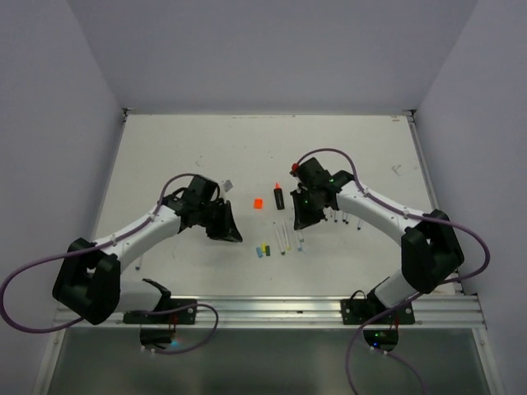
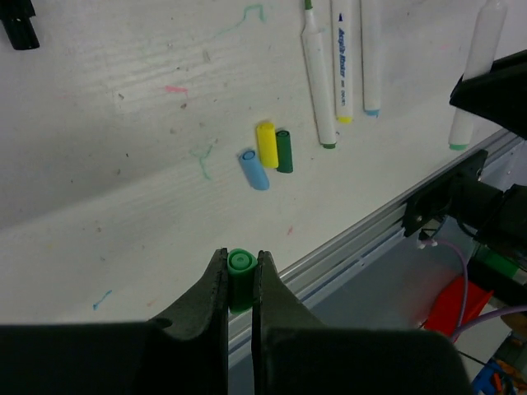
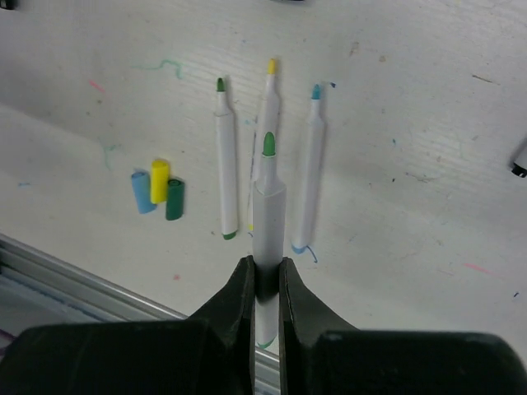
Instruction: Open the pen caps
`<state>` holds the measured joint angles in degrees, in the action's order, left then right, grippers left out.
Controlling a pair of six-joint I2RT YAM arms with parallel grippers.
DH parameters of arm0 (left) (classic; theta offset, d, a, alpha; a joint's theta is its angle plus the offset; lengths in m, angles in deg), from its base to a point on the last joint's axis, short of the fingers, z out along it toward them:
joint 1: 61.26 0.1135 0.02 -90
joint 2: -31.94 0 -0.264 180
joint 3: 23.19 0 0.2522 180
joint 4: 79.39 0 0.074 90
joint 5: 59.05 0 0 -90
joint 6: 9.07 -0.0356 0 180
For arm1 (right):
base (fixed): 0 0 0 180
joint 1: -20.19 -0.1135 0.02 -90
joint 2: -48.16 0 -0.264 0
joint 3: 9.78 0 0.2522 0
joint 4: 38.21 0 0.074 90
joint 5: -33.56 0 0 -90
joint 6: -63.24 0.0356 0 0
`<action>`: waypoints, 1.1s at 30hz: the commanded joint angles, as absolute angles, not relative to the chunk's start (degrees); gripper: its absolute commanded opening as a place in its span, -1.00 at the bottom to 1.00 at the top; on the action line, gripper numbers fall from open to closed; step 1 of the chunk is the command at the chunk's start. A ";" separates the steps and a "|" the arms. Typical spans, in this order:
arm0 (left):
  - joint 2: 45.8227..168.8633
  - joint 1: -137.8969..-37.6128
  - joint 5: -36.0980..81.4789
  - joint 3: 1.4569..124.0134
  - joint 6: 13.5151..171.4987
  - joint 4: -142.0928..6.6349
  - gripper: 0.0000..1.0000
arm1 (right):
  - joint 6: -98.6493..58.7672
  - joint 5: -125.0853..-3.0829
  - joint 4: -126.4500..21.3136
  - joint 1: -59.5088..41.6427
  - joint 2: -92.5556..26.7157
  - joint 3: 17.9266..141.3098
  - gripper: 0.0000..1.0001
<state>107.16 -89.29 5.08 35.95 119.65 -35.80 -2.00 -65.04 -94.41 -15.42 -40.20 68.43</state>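
Table (image 3: 395,123); pen (image 3: 268,206) barrel partly behind pincer (image 3: 265,270)

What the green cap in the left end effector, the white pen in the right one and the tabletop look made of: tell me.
Held green cap: likely moulded plastic, smooth, uniform colour, hollow round end.
Held pen: white plastic barrel, slight sheen, with a green tip, probably felt.
Tabletop: white matte board, faintly ribbed, ink-stained; exact material unclear.

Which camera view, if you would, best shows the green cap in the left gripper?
The left wrist view: the green cap sits close up, pinched in the left gripper. In the top external view it is too small to see; the right wrist view misses it.
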 commanded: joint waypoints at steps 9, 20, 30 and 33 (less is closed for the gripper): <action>113.31 -96.32 6.61 33.11 117.31 -42.51 -1.00 | -5.66 -55.04 -92.58 -13.29 -44.56 64.72 -1.00; 119.74 -97.91 6.34 32.93 118.54 -46.37 -0.80 | -5.93 -55.12 -90.21 -13.12 -49.57 64.19 -1.00; 120.18 -98.17 6.96 31.26 118.72 -47.78 -0.19 | -6.10 -56.18 -90.12 -13.12 -52.12 65.95 -0.67; 119.31 -98.17 8.53 31.61 118.54 -46.91 -0.14 | -6.10 -57.48 -90.12 -13.12 -52.56 66.03 -0.57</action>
